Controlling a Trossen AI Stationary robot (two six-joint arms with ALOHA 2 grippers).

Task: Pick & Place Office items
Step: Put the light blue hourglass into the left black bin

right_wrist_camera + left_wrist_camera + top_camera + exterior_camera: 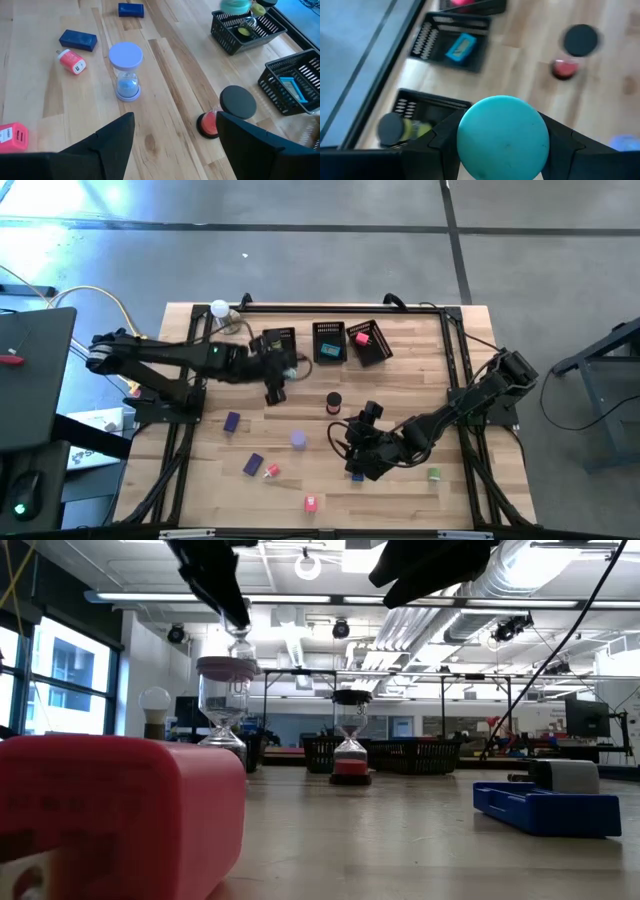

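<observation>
Left tool hangs over the back-left part of the light wooden desk, just in front of the leftmost black mesh basket. Its fingers pinch a teal-capped sand timer; in the left wrist view the round teal cap sits betw. the two dark fingers.

Right tool sits over the desk's middle-right, fingers spread, nothing betw. them; right wrist view shows bare wood in the gap.

Three baskets in a row along the back edge: left one has a yellow-green item w/ a dark cap, middle basket a flat blue piece, right basket a pink piece.

Loose on the desk: black-capped timer w/ red sand near centre; purple-capped timer w/ blue sand left of the right tool; two dark blue blocks and toward the left edge; small pink-and-white piece beside them; pink block near the front edge; green piece toward the front-right. White ball on metal base at the back-left corner.
</observation>
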